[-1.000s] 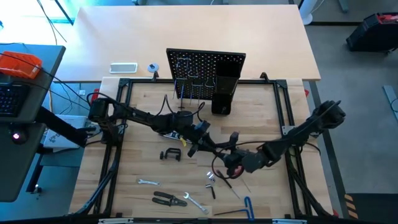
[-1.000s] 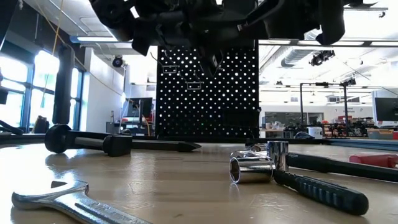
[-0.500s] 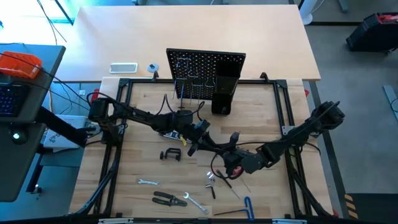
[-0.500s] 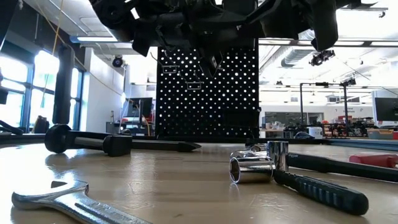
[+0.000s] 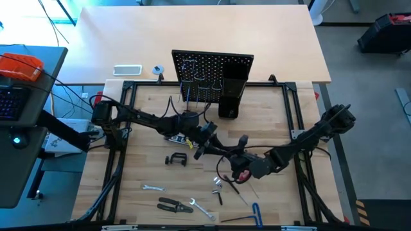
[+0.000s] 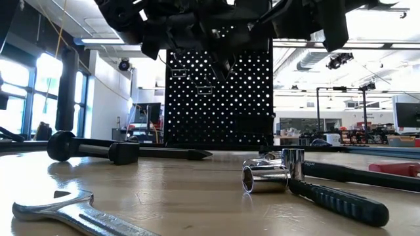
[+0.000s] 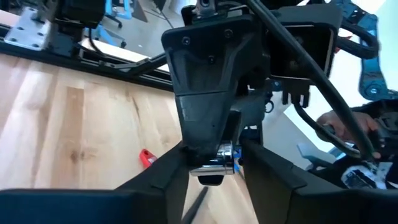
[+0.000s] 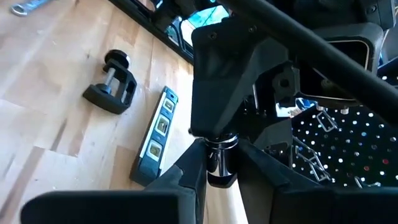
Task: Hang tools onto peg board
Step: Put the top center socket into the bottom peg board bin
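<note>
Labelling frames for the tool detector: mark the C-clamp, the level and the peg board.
C-clamp [image 8: 111, 84], right wrist view, on its black frame.
level [image 8: 157, 134], right wrist view, mid-body by the vials.
peg board [image 5: 212, 69], high view, on the perforated face.

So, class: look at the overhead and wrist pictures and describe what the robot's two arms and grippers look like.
Both arms are dark, slim and jointed, with black cables looping along them. The left arm comes from the table's left edge, the right arm from its right edge. The left gripper and right gripper each have a black wedge-shaped housing with visible screws and two dark, angled fingers.
</note>
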Motion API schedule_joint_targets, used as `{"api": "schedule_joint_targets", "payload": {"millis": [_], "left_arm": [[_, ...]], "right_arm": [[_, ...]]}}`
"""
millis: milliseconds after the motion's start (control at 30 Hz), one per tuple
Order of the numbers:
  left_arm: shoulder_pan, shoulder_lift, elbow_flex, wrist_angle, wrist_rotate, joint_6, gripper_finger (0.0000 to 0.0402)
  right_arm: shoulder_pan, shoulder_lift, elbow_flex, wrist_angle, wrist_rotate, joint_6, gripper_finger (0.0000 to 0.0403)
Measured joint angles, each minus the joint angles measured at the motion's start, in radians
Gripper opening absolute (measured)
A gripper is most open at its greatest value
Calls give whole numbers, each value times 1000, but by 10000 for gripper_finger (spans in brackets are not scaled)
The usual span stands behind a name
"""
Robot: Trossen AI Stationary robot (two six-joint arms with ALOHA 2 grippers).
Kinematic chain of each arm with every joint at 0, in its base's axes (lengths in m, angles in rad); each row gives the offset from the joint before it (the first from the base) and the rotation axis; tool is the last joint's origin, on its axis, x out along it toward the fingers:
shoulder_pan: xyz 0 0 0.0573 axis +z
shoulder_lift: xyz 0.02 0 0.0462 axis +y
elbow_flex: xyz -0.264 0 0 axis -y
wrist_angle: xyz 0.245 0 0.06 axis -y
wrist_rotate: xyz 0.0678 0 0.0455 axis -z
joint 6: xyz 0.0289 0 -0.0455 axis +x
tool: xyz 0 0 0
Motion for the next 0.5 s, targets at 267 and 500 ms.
{"api": "schedule_joint_targets", "payload": {"millis": [267, 500], "left_arm": [[6, -1, 1, -8, 9, 4, 161], [26, -1, 1, -53, 22, 16, 164]], "right_arm": [[7, 0, 0, -3, 38, -5, 64], [11, 0, 0, -6, 102, -1, 64]]}}
